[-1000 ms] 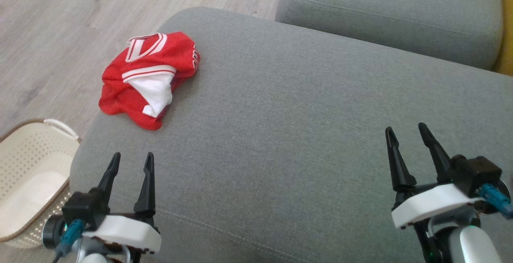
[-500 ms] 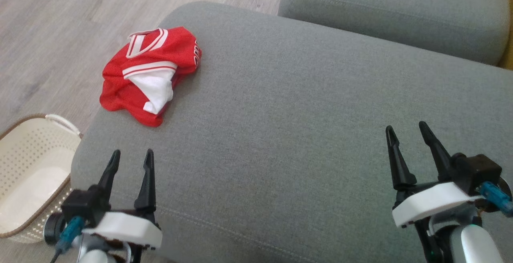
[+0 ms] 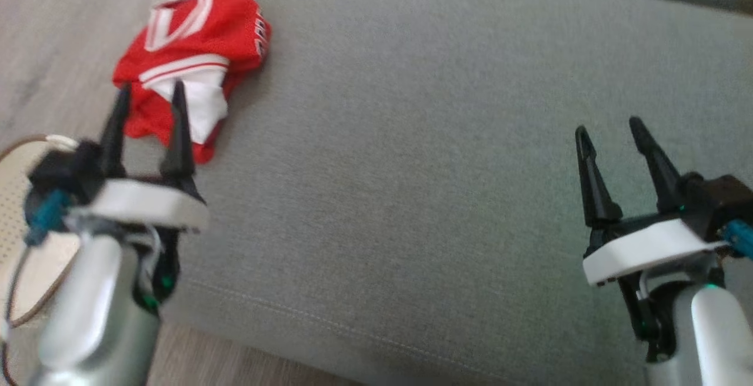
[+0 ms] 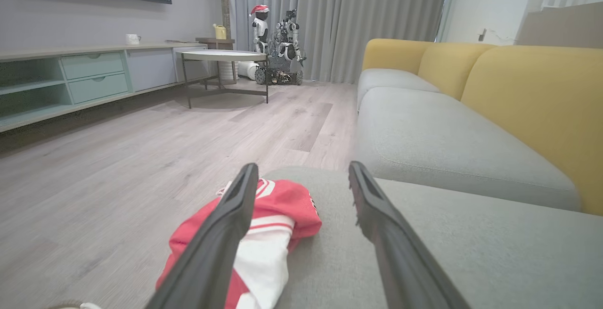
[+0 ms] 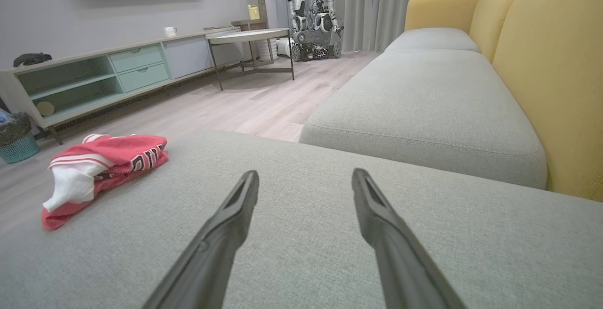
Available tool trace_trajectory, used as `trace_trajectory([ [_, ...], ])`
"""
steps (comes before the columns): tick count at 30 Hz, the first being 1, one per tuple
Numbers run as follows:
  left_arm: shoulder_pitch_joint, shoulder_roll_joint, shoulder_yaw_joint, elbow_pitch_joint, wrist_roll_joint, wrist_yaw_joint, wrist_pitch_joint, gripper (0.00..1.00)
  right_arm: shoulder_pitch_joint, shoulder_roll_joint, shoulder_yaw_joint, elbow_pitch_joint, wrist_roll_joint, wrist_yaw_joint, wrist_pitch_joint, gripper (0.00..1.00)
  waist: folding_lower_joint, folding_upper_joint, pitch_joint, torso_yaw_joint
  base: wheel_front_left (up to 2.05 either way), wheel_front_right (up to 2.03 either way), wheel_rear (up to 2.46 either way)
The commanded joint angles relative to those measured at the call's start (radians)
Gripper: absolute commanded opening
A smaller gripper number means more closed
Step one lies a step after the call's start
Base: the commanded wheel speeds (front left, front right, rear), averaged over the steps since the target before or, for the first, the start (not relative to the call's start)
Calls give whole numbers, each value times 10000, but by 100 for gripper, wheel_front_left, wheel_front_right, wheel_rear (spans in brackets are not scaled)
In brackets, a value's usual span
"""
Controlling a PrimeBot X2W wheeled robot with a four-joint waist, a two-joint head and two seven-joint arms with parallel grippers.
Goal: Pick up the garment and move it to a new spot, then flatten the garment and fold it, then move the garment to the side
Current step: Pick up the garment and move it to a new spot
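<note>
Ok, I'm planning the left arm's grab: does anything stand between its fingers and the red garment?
Nothing visible does. The left gripper is open, pointing at the garment, which lies uncovered at the grey cushion's corner.

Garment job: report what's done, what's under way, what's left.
Done: nothing; the garment lies bunched on the cushion. In hand: the open left claw points at it, not gripping; the right claw is open, apart. Left: pick up, move, flatten, fold, set aside.

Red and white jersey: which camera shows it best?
Right wrist view: the red and white jersey lies unobstructed on the grey cushion. Head view is blurred, and the left fingers overlap it there and in the left wrist view.
</note>
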Motion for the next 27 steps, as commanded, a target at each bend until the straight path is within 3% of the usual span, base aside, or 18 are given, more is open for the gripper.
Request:
trace_trajectory([
  [1,-818,336,582,169,-136,-149,-112,100,-413,-189,263,-466,-121,-9,71,100,-2,0,632,-425,0,0,0],
  [9,-3054,692,909,4240,-895,-1005,565,100,-837,-384,290,-688,-190,-9,200,100,-2,0,1697,-993,0,0,0],
  [16,-4583,906,1138,7747,-1372,-1246,1550,100,-1182,-480,446,-795,-191,-9,256,100,-2,0,2302,-1394,0,0,0],
  [22,-5216,1025,1219,9641,-1593,-1224,2179,100,-1257,-461,471,-722,-114,-9,179,100,-2,0,2440,-1583,0,0,0],
  [23,-5266,1050,1215,9778,-1590,-1233,2075,32,-1250,-451,466,-686,-102,-9,152,100,-2,0,2409,-1602,0,0,0],
  [24,-5299,1087,1206,9875,-1570,-1241,1894,0,-1237,-438,456,-647,-89,-9,124,100,-2,0,2363,-1613,0,0,0],
  [27,-5342,1212,1130,9997,-1439,-1279,1076,0,-1180,-386,418,-508,-39,-9,26,100,-2,0,2121,-1605,0,0,0],
])
